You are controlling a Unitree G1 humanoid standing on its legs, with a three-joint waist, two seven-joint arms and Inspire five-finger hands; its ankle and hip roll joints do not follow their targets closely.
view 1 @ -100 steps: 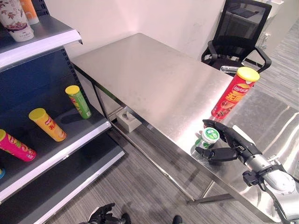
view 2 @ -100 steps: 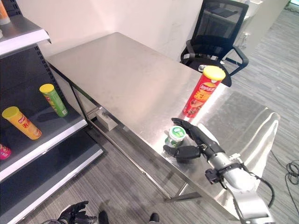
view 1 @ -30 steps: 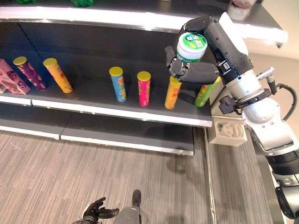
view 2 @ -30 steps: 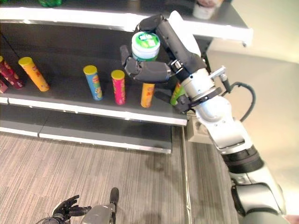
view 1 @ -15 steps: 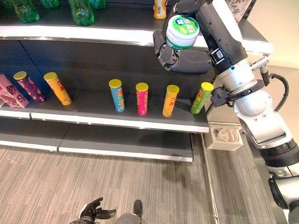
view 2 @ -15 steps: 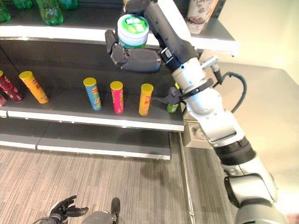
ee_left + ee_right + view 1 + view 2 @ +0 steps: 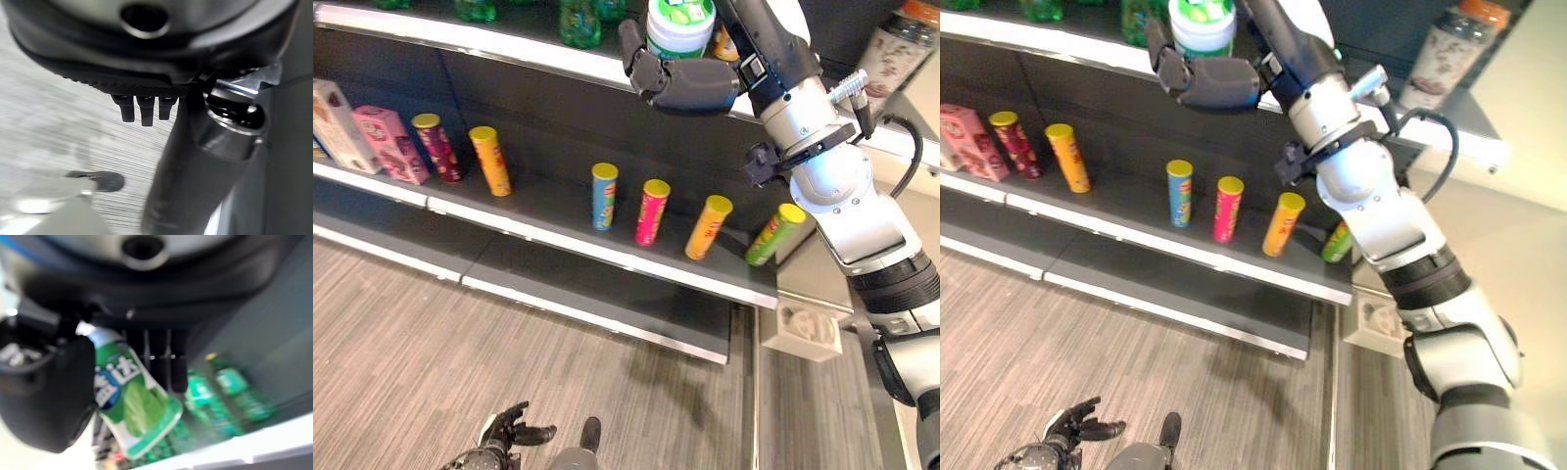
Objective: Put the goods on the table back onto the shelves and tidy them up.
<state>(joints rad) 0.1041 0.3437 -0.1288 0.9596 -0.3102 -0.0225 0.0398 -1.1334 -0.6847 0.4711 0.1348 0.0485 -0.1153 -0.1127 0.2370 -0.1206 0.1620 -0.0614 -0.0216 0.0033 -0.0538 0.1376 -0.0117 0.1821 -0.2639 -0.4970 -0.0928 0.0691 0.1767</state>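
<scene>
The green-and-white jar [image 7: 680, 22] is sitting upright in the right hand [image 7: 697, 88], whose fingers and thumb are wrapping round it. The arm is holding it level with the upper shelf's front edge [image 7: 489, 41], just beside green bottles [image 7: 578, 22]. The left hand [image 7: 505, 437] is hanging low, fingers loosely spread.

Upper shelf [image 7: 460, 37]: you have green bottles [image 7: 576, 22] standing on it, and a patterned bottle [image 7: 891, 51] at its right end. Middle shelf [image 7: 543, 211]: pink box [image 7: 389, 144] at the left, then a maroon tube [image 7: 438, 147] and a yellow tube [image 7: 489, 160] close together. Further right, spaced apart, you see a blue tube [image 7: 603, 196], pink tube [image 7: 652, 211], orange tube [image 7: 707, 226] and green tube [image 7: 775, 233]. Grey plank floor [image 7: 411, 333] below the unit.
</scene>
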